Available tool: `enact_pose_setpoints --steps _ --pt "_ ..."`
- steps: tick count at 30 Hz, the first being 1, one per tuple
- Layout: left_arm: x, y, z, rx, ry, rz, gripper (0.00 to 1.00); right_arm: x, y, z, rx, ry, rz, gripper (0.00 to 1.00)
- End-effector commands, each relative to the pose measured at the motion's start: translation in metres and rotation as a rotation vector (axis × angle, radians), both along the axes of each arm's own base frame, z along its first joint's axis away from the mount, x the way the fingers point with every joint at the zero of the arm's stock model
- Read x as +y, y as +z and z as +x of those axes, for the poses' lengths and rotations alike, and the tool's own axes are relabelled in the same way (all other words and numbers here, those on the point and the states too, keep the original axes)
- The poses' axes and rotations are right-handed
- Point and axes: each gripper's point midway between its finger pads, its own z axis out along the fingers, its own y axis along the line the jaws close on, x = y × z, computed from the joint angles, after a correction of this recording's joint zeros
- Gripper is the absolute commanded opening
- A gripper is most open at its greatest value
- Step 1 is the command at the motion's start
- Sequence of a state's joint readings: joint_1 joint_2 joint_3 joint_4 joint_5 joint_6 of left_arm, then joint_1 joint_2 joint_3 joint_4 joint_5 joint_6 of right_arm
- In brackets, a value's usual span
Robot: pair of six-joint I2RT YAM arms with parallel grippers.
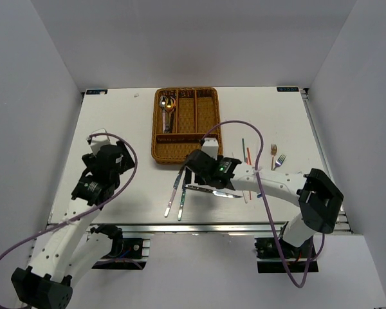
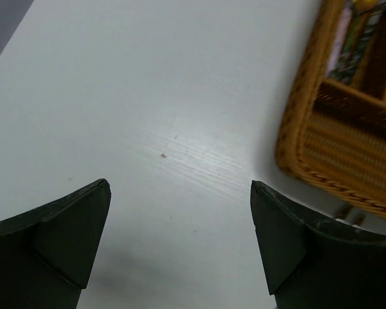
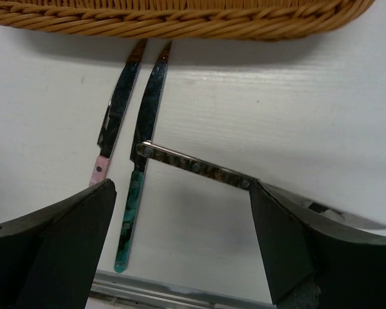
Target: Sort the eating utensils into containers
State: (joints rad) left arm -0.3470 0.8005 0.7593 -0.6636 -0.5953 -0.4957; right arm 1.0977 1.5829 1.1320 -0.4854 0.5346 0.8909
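While gold- and silver-bowled spoons [image 1: 168, 108] lie in the left slot of the brown woven wicker tray [image 1: 156, 138], a shiny dark-handled knife [image 3: 196, 166] lies on the white table [image 1: 116, 116] just before it, between the widely spread fingers [image 3: 71, 244] of the right gripper [image 3: 180, 219]; that arm reaches leftward, low; the blade is partly hidden behind one finger, contact unclear; a pink-handled knife [image 3: 116, 109] and a green-handled knife [image 3: 138, 138] lie beside it; the left gripper [image 2: 180, 225] hangs spread wide by the tray's corner; only the overhead view shows thin chopsticks [image 1: 246, 154] and small forks [image 1: 276, 158].

A white table [image 1: 122, 122] stands boxed in by plain grey walls [image 1: 26, 77] under even light
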Motion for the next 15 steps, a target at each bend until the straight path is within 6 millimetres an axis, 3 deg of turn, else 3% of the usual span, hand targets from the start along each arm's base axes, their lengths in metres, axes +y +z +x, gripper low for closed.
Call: enact_pose_setpoints --steps 1,4,7,10,13,15 --pt "-0.019 0.037 0.011 -0.158 -0.109 -0.064 0.98 -0.013 0.012 0.018 -0.017 0.088 -0.006 0.89" --pt "-0.026 0.029 0.012 -0.115 -0.136 -0.072 0.98 -0.033 0.01 0.021 0.013 0.131 0.001 0.89" --pt "-0.027 0.021 0.015 -0.079 -0.139 -0.061 0.98 -0.042 0.016 0.022 0.004 0.144 -0.015 0.87" --pt "-0.026 0.02 0.014 -0.073 -0.129 -0.058 0.98 -0.077 0.018 0.028 -0.019 0.027 -0.138 0.88" --pt "-0.027 0.023 0.013 -0.09 -0.138 -0.068 0.98 -0.078 0.024 0.026 -0.02 0.184 -0.124 0.82" --pt "-0.029 0.023 0.012 -0.091 -0.145 -0.071 0.98 -0.113 0.032 0.039 -0.015 0.083 -0.157 0.82"
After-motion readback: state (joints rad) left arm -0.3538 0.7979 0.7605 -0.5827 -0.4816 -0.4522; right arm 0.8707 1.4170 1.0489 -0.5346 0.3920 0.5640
